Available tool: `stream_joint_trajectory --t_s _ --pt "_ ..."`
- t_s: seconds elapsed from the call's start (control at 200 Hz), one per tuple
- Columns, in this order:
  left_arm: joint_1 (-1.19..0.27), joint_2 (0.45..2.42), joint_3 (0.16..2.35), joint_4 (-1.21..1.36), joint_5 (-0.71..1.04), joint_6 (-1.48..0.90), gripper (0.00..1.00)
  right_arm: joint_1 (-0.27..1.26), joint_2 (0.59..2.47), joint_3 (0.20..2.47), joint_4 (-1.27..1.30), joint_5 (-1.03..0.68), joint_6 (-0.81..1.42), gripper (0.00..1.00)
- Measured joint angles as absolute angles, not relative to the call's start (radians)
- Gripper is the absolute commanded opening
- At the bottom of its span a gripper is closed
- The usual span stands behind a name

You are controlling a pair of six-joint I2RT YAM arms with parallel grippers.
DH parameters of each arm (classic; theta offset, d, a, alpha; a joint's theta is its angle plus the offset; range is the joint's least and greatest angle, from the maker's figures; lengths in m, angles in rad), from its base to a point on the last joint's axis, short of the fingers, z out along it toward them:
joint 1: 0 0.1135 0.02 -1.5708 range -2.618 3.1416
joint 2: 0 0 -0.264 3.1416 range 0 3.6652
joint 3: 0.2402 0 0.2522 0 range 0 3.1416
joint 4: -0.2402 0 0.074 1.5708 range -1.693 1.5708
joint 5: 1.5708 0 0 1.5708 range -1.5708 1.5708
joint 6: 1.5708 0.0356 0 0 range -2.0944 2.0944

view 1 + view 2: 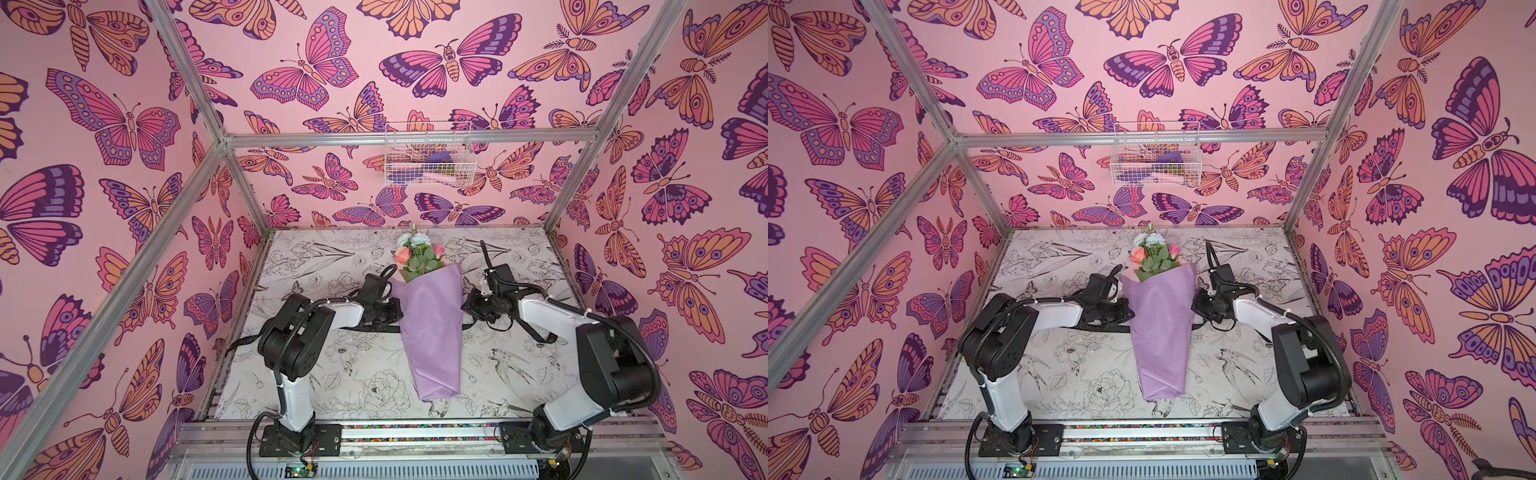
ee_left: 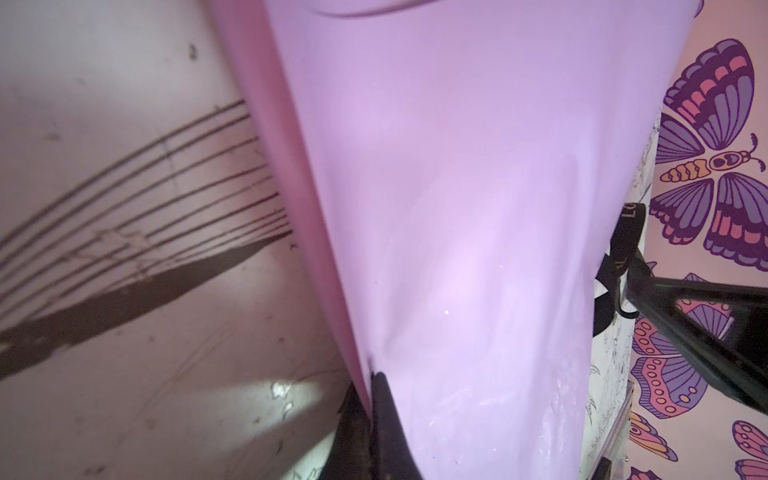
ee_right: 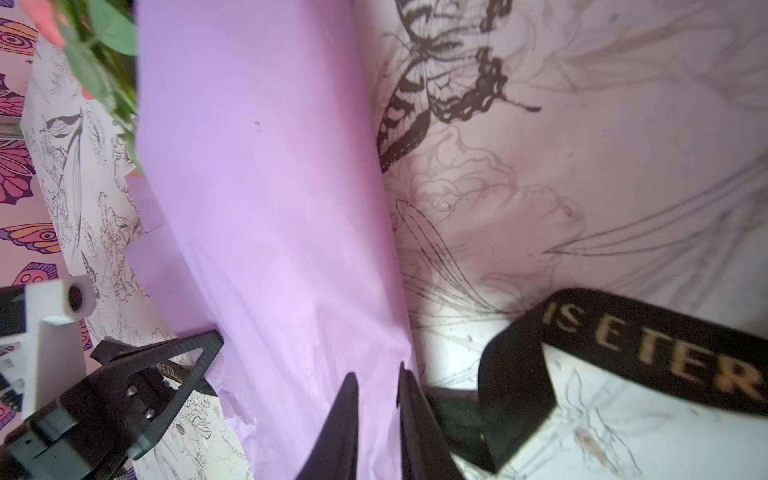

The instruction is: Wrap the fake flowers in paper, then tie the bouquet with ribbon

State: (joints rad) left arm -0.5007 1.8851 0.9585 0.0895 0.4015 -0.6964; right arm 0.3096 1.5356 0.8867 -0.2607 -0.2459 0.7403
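Bouquet of fake flowers (image 1: 430,324) lay mid-table between both arms, light and crinkly we judged, best held at its waist; left gripper (image 2: 370,415) was shut on its paper edge, right gripper (image 3: 376,399) narrowly parted at the opposite edge.

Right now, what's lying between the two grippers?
The bouquet of fake flowers, in its lilac wrap, lies between the left gripper and the right gripper in both top views, with a black ribbon passing underneath it.

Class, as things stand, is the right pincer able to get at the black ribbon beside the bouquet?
Probably yes: the ribbon lies bare on the table right beside the right pincer, on its side of the bouquet, nothing between.
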Motion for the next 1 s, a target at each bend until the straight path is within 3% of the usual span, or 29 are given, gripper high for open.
stream_joint_trajectory --t_s 0.235,0.446,0.711,1.001 --pt "-0.502 1.879 0.955 0.082 0.412 -0.719 0.03 0.581 1.486 0.988 -0.370 -0.108 0.698 0.18" --pt "-0.505 1.843 0.940 0.070 0.412 -0.733 0.09 0.727 1.634 1.036 -0.363 -0.073 0.709 0.16" --pt "-0.504 1.768 0.910 0.047 0.408 -0.751 0.39 0.747 1.802 1.061 -0.337 -0.064 0.749 0.15" --pt "-0.430 1.520 0.827 -0.036 0.355 -0.770 0.61 0.747 1.824 1.069 -0.299 -0.060 0.788 0.14"
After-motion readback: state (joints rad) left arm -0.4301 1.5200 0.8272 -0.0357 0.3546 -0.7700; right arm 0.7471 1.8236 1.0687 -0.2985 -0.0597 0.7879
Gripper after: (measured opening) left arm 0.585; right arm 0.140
